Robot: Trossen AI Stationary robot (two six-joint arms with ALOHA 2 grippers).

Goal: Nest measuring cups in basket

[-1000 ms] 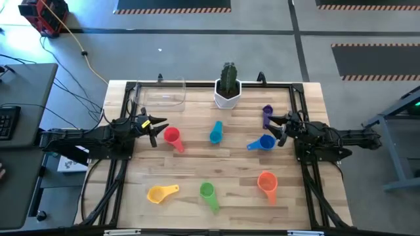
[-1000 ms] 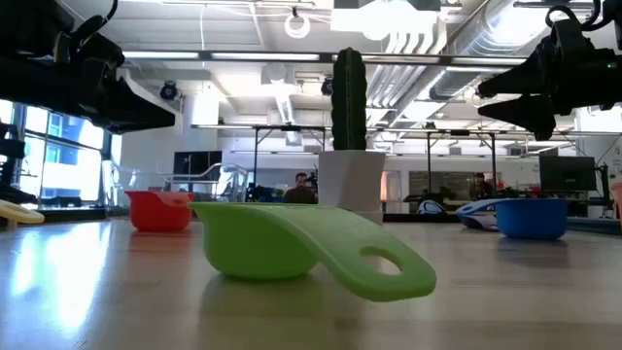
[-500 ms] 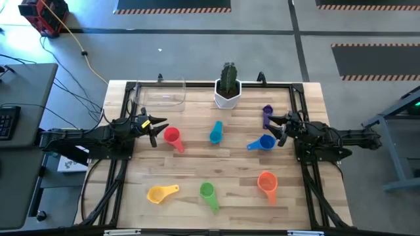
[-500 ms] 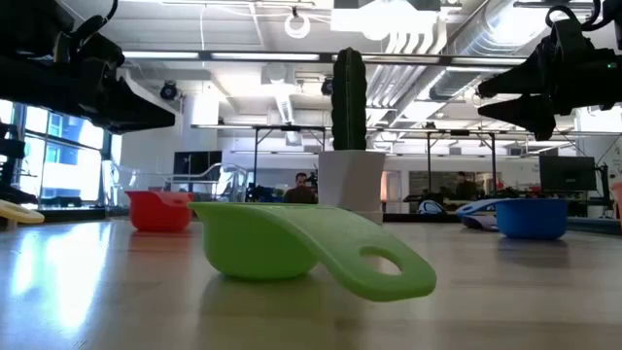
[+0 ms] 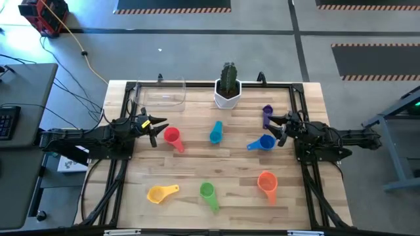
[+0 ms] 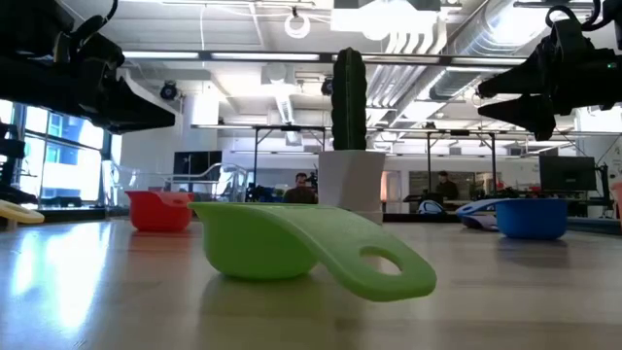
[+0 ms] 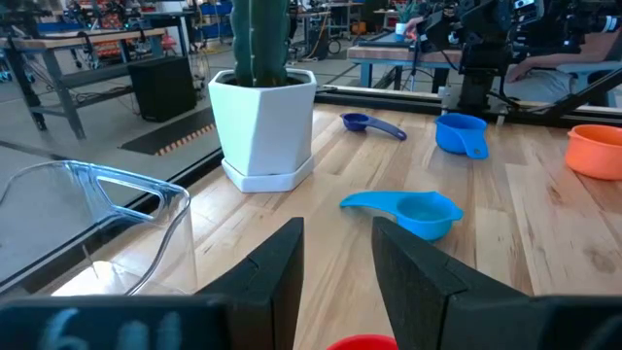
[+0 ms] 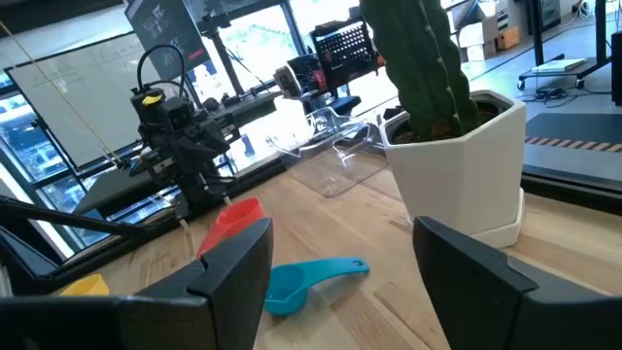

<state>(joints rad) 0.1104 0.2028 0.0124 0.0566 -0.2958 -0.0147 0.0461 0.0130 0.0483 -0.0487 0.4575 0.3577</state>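
Nearest the front edge, three cups lie in a loose row: the yellow cup (image 5: pixel 161 193), the green cup (image 5: pixel 208 193) and, off toward the right arm's side, the orange cup (image 5: pixel 267 183). In the low view the green one fills the foreground, bowl down, handle hole toward the camera.

Mid-table now. The left gripper (image 5: pixel 155 130) hangs above the wood just beside the red cup (image 5: pixel 172 137), fingers (image 7: pixel 275 275) parted with a narrow gap, holding nothing. Opposite, the right gripper (image 5: pixel 280 129) sits just beside the dark blue cup (image 5: pixel 264 143), its fingers (image 8: pixel 233 270) spread wide, also empty. Between the two arms lies the light blue cup (image 5: pixel 216 133), well apart from both.

Further back, the purple cup (image 5: pixel 267 115) lies beyond the right gripper. At the far edge stands the cactus pot (image 5: pixel 228 91), and beside it, toward the left arm's side, the clear basket (image 5: pixel 164 94), with no cup inside. All seven cups lie singly on the table (image 5: pixel 230 167), none nested.
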